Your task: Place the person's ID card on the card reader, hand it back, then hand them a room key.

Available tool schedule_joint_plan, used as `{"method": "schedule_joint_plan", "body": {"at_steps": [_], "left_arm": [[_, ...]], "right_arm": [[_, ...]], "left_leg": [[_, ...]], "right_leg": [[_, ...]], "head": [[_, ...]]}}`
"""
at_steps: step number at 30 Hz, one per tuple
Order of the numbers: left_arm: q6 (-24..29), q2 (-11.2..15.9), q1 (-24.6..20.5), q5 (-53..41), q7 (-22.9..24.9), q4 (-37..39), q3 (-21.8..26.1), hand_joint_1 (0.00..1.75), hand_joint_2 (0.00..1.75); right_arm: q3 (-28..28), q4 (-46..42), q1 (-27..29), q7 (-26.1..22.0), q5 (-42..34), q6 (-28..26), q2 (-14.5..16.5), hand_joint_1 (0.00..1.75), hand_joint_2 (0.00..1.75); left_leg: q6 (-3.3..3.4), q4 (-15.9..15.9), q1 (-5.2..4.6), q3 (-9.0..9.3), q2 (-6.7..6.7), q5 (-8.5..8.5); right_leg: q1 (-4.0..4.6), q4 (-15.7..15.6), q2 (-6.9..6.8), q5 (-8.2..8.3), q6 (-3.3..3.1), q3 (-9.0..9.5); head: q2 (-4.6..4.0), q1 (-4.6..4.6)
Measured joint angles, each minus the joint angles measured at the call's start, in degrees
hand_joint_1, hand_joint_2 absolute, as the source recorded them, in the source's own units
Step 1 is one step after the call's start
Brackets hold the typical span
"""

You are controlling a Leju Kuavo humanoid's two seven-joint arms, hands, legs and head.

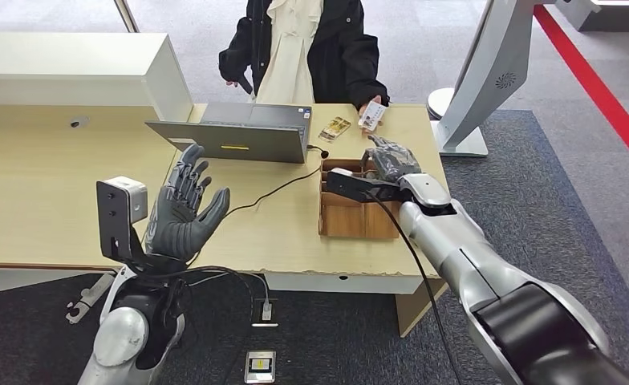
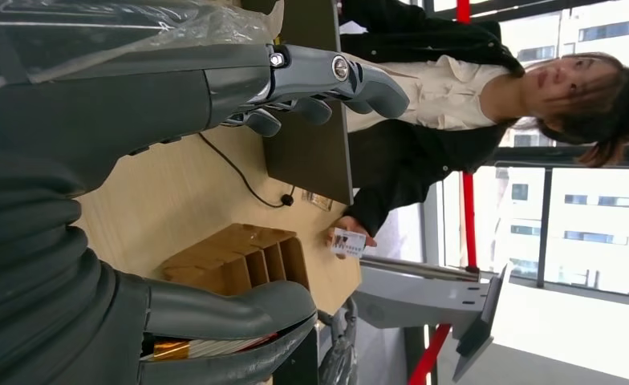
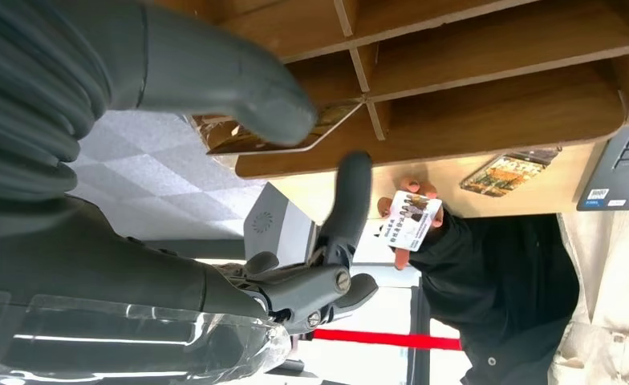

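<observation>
Head view: the robot stands at a light wood desk [image 1: 46, 184], with a person [image 1: 303, 48] in a dark jacket across it at 12 o'clock.
ID card: a white card [image 1: 373, 118], pinched in the person's hand [image 1: 370, 107] at the desk's far edge, at about 1 o'clock from the desk's middle; it also shows in the left wrist view [image 2: 349, 241] and the right wrist view [image 3: 413, 220], with printing on its face too small to read.
Right hand: the right hand [image 1: 391, 158] reaches out over the far end of the wooden divider box [image 1: 351, 212], just short of the ID card and apart from it; in the right wrist view the thumb [image 3: 215, 72] and one dark finger [image 3: 351, 200] stand apart and hold nothing.
Left hand: the left hand [image 1: 183, 210] is raised above the near desk edge at about 8 o'clock from the desk's middle, palm open, fingers spread, empty.
Wooden divider box: it sits on the desk at 3 o'clock from the middle, with several slots; a card-like item lies in one of its slots, half hidden by the thumb in the right wrist view.
Laptop: a grey laptop [image 1: 239, 136] stands open at 12 o'clock on the desk, its back toward the robot, a black cable [image 1: 271, 192] running from it toward the near edge.
Small packet: a patterned flat packet [image 1: 334, 128] lies between the laptop and the ID card.
Kiosk: a white stand [image 1: 480, 88] rises off the floor at 2 o'clock, beside a raised red barrier belt [image 1: 608, 88].
</observation>
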Motion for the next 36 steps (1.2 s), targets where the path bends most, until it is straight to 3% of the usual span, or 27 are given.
{"method": "schedule_joint_plan", "body": {"at_steps": [1,4,5,6,36], "left_arm": [[0.0,0.0,0.0,0.0,0.0,0.0,0.0,0.00,1.75],[0.0,0.1,0.0,0.0,0.1,-0.1,0.0,0.00,1.75],[-0.1,0.1,0.0,0.0,0.1,-0.1,0.0,0.00,1.75],[-0.1,0.1,0.0,0.0,0.1,-0.2,0.0,0.00,1.75],[-1.0,0.5,0.0,-0.8,0.5,-1.0,0.1,0.00,1.75]], "right_arm": [[0.0,0.1,0.0,0.0,0.0,0.2,0.0,1.57,1.75],[0.0,0.3,0.0,0.0,0.1,0.6,0.0,0.40,1.75],[0.0,0.4,0.0,0.0,0.1,0.7,0.0,0.08,1.75],[0.0,0.5,0.0,0.0,0.2,0.8,-0.1,0.01,1.75],[0.0,1.1,0.0,1.3,-0.6,-0.1,-0.9,0.00,1.75]], "left_leg": [[0.00,0.0,0.00,0.00,0.00,0.00],[0.00,0.0,0.00,0.00,0.00,0.00],[0.00,0.0,0.00,0.00,0.00,0.00],[0.00,0.0,0.00,0.00,0.00,0.00],[0.00,0.0,0.00,0.00,0.00,0.00]], "right_leg": [[0.00,0.0,0.00,0.00,0.00,0.00],[0.00,0.0,0.00,0.00,0.00,0.00],[0.00,0.0,0.00,0.00,0.00,0.00],[0.00,0.0,0.00,0.00,0.00,0.00],[-0.01,0.0,0.00,0.00,0.00,0.00]], "head": [[0.00,0.01],[0.00,0.00],[0.00,0.00],[0.00,-0.01],[0.00,0.00]]}}
